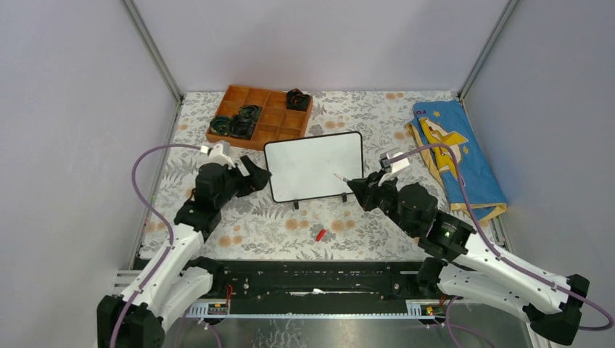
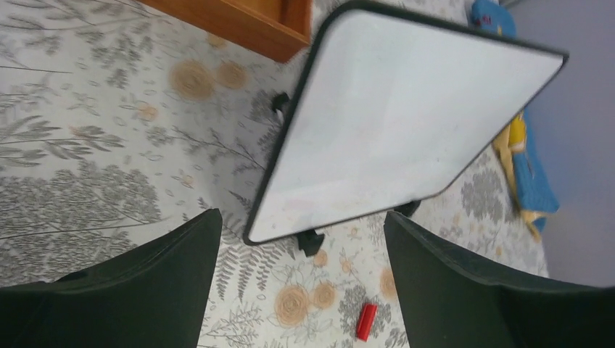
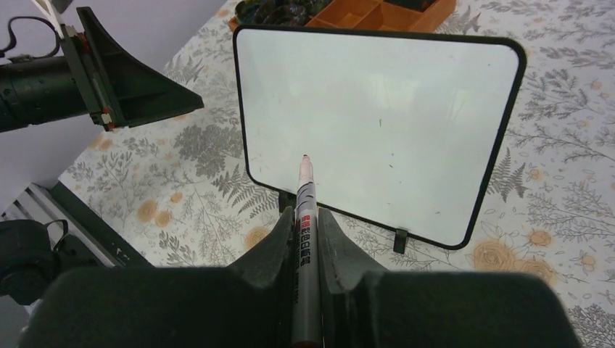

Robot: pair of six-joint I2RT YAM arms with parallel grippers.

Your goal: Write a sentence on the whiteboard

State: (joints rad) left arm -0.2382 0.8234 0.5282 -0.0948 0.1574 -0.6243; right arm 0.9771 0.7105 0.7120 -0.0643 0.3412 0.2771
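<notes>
**Whiteboard.** The whiteboard (image 1: 314, 165) sits at the centre of the top view on the floral table cover (image 1: 290, 225). It is just below the orange compartment tray (image 1: 272, 116) in the frame. It is a white rectangle with a thin black frame and rounded corners. It stands tilted on small black feet (image 1: 296, 204). The writing surface shows plain white with a few tiny dark specks in the right wrist view.

**Writing.** The marker (image 3: 305, 188) carries red and dark characters on a whitish barrel, too small to read.

**Right gripper.** The right gripper (image 1: 360, 187) is clamped on the marker barrel at the lower right of the board. The pale red tip points up-frame over the lower part of the board. Whether the tip touches the surface cannot be told.

**Left gripper.** The left gripper (image 1: 259, 172) is at the board's left edge with its jaws spread wide and nothing between them. In the left wrist view the board's lower corner lies between the two fingers (image 2: 167, 283).

**Surroundings.**
- A red cap (image 1: 320, 234) lies on the cover below the board.
- Dark objects (image 1: 236, 125) occupy several tray compartments.
- A blue and yellow cloth (image 1: 457, 156) lies at the right of the frame.
</notes>
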